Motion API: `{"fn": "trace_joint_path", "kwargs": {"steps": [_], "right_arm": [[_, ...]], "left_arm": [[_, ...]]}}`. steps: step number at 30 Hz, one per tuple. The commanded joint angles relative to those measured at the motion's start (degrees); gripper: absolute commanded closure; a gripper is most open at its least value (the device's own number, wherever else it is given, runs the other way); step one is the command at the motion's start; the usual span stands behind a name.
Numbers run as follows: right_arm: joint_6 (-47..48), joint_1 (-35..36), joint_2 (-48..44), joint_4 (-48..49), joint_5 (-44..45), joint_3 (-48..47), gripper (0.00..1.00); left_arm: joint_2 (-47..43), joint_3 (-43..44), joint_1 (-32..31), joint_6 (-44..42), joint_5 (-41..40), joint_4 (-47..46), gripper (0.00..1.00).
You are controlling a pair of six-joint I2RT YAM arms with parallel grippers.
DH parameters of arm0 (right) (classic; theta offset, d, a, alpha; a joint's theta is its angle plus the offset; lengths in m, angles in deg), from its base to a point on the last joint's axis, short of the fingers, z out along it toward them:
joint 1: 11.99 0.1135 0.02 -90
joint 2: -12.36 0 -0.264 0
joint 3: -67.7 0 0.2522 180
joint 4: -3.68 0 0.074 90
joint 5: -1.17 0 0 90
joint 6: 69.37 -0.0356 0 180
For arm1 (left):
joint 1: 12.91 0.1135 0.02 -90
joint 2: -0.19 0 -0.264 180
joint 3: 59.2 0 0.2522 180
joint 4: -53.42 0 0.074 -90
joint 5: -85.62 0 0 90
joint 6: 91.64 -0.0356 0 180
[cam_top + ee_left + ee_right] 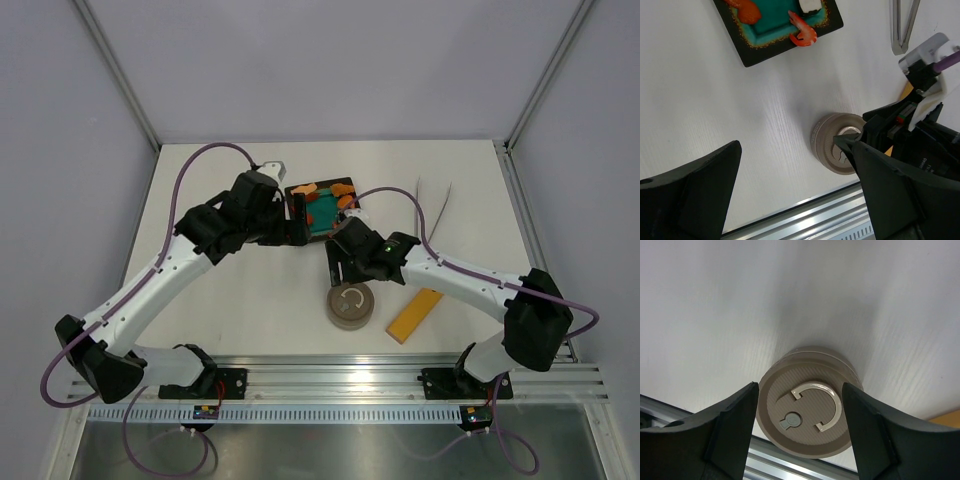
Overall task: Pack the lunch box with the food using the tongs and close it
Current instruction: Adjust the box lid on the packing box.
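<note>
The lunch box (349,305) stands near the table's front edge with its grey-brown lid (805,412) on; the lid bears a curved handle mark. My right gripper (347,272) hangs just above it, open, its fingers (735,425) either side of the lid. The food (325,205), orange and red pieces including a shrimp (802,32), lies on a square black plate (330,181) with a teal centre. My left gripper (295,225) is open and empty at the plate's left edge. The tongs (435,200) lie at the back right, also seen in the left wrist view (902,25).
A long yellow-orange flat bar (415,315) lies right of the lunch box. An aluminium rail (330,375) runs along the table's near edge. The right arm (920,100) crosses the left wrist view.
</note>
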Motion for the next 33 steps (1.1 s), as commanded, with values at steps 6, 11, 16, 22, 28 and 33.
{"fn": "trace_joint_path", "kwargs": {"steps": [6,11,16,22,28,33], "right_arm": [[-4.77,0.72,0.71,1.58,-2.54,4.78,0.29],[-5.39,1.25,2.82,2.11,-3.42,6.19,0.30],[-5.30,1.51,2.82,1.32,-2.90,4.62,0.30],[-3.98,1.43,0.10,-1.40,1.31,1.63,0.30],[-3.72,1.51,-3.42,-3.07,5.44,0.83,0.27],[-8.71,1.43,-4.82,-8.58,14.22,-1.27,0.12]], "left_arm": [[-1.32,-0.72,0.44,0.42,0.33,-2.47,0.04],[-0.79,-1.51,0.44,0.77,1.30,-2.91,0.04],[-0.61,-1.24,0.36,0.77,1.12,-2.65,0.04],[-0.97,-1.94,0.44,1.11,0.86,-2.65,0.04],[-1.41,-2.39,0.44,1.38,0.68,-2.65,0.04],[-1.41,-2.30,0.44,1.38,0.68,-2.91,0.04]]}}
